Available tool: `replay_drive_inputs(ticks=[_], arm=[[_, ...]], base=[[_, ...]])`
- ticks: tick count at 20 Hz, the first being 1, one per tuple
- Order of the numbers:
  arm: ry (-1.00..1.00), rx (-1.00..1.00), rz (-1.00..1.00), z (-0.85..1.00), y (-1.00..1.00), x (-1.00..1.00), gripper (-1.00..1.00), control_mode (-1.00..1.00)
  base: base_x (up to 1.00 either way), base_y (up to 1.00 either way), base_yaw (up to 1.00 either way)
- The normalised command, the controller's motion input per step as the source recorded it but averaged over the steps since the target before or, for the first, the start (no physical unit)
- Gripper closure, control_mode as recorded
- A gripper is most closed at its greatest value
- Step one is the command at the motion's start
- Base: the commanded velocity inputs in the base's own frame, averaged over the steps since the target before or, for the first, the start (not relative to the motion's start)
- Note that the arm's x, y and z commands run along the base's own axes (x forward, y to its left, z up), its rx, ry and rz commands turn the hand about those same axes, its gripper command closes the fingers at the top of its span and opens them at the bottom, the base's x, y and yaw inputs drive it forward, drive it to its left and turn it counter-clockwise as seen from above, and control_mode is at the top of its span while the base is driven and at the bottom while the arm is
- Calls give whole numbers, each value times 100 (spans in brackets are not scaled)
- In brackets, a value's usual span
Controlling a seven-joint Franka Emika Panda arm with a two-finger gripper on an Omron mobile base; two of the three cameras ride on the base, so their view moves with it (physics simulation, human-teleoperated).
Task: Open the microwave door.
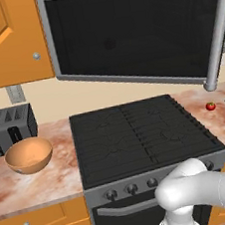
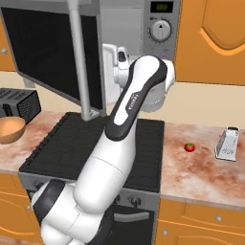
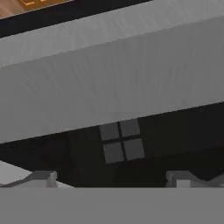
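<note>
one wide panel dominates the scene: the microwave door, grey-framed with a big dark glass window, hanging above the stove. in the right base view it stands swung out from the microwave body, whose dial and display show to the right of it, so i judge the door already well open. it should handle as a stiff, fairly light slab that turns only about its hinge on the left side; the glass is the fragile part and is best left alone.

next in size, the bar handle, a long grey cylinder running down the door's free edge. that is the place to take hold: rigid, round and probably slick, so a grip across it or a push from behind it would suit, with the pull following the door's arc rather than a straight line.

smaller again, the gripper: in the hand view its two tips stand apart with nothing between them, facing a broad grey surface with a dark area beneath, seemingly part of the microwave at close range. it holds nothing.

smallest, on the counter to the right, a tomato and a grater; on the left, a bowl and a toaster, all well clear of the door.
</note>
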Motion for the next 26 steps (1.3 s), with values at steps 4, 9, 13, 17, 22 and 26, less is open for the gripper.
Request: replay_drive_inputs(ticks=[4,9,13,17,22,26], arm=[[-27,0,30,0,74,-90,-100,-100],[-32,0,21,0,97,-82,-100,-100],[-36,0,15,-1,100,-64,-100,-100],[-35,0,10,-12,100,-36,-100,-100],[-29,0,3,-14,100,-1,-100,-100],[-26,0,0,-7,100,28,-100,-100]], base=[[0,0,0],[0,0,0],[0,0,0],[0,0,0],[0,0,0],[0,0,0]])
